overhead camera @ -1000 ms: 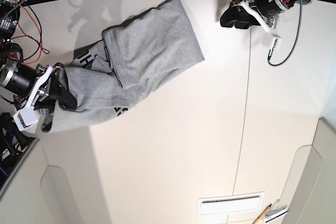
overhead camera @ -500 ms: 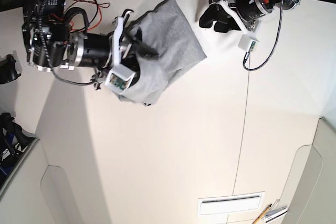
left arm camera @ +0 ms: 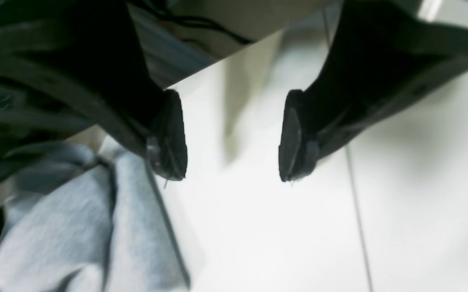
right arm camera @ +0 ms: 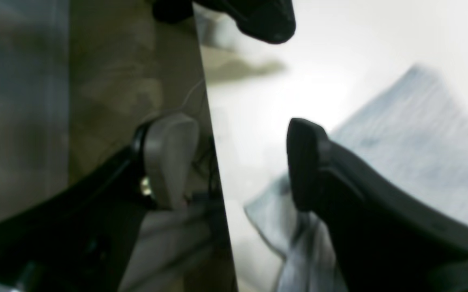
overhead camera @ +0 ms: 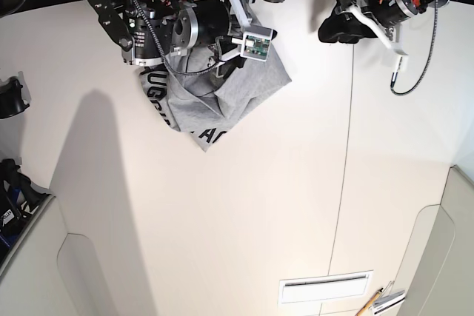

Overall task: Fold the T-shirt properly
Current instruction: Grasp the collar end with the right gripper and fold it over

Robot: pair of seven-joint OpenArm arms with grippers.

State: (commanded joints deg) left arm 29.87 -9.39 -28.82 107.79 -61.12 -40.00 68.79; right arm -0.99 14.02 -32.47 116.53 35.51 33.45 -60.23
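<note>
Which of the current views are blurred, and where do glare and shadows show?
Both wrist views are soft, the T-shirt smeared in the right one; the left wrist view shows a washed-out, bright table; the base view is sharper, with a long dark shadow down its left side.

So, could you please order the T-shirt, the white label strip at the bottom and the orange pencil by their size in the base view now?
1. T-shirt
2. White label strip
3. Orange pencil
</note>
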